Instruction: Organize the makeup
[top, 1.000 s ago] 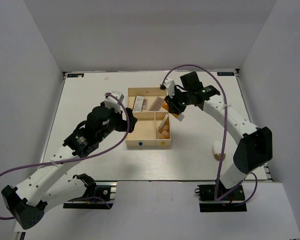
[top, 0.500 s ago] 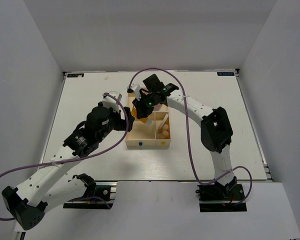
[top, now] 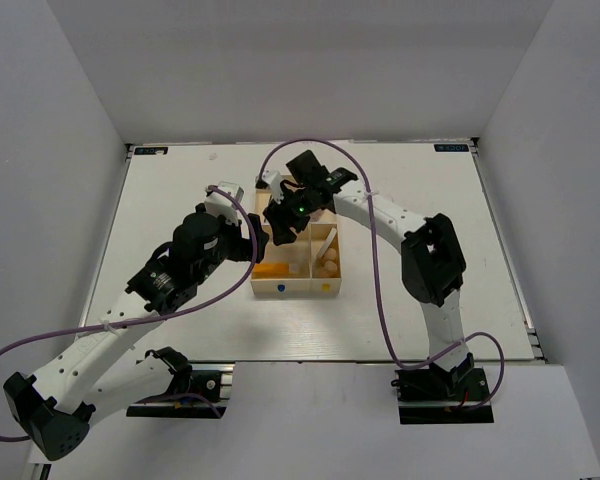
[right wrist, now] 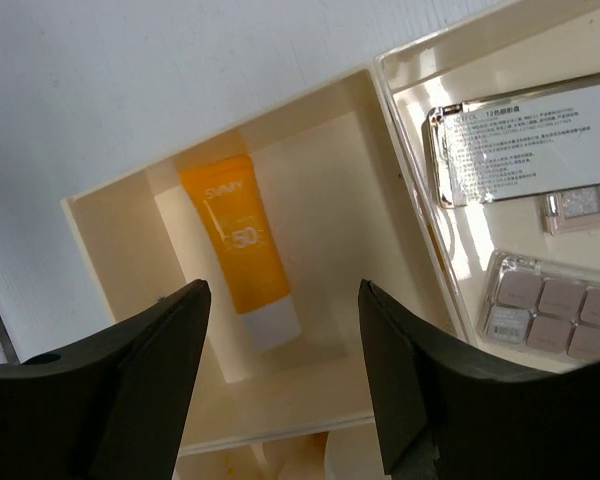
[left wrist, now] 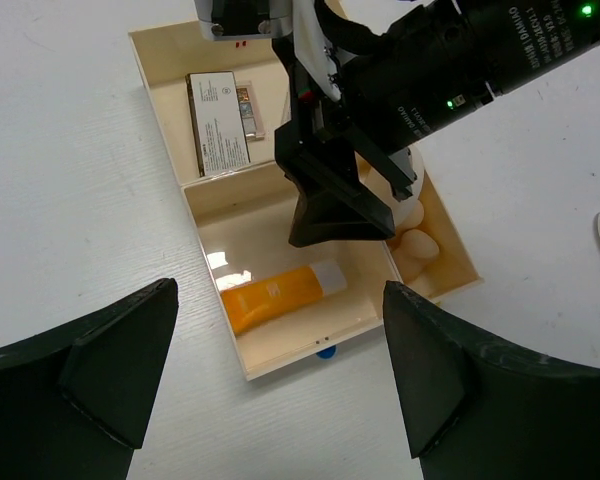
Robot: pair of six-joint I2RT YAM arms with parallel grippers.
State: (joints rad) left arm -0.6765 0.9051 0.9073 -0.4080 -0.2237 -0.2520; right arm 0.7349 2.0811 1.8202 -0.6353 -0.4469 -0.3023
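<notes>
Above the orange tube (right wrist: 235, 245) in the tray's (left wrist: 270, 232) near-left compartment, right gripper (right wrist: 280, 298) part open and empty; left gripper (left wrist: 278, 295) wide.

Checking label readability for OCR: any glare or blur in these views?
Left wrist: a bright glare patch on the tray floor beside the orange tube; left fingers soft. Right wrist: glare on the palette edge, tube print readable, right fingers blurred. Top external: even, no glare.
</notes>
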